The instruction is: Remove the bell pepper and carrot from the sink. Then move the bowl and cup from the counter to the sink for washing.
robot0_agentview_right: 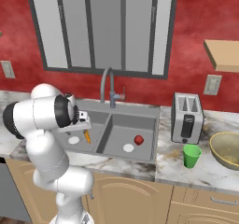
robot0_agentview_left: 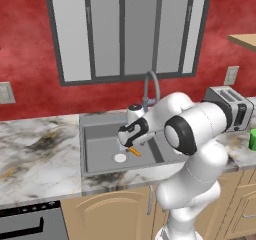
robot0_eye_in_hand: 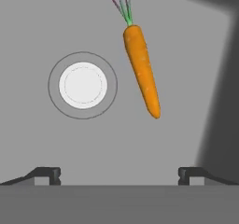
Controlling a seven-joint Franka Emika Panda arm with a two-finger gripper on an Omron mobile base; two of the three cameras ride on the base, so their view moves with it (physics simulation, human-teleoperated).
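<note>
one carrot (robot0_eye_in_hand: pixel 141 69), one pepper (robot0_agentview_right: pixel 138 139), one cup (robot0_agentview_right: pixel 191 155)

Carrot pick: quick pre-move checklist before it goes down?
1. Fingers open wide: ok.
2. Nothing held: ok.
3. Carrot lies flat in the left basin beside the drain, unobstructed: ok.
4. Carrot centred between the fingers: not ok, it sits ahead of them in the hand view.
5. Pepper in the other basin, out of the way: ok.
6. Height above the sink floor: cannot tell.
</note>
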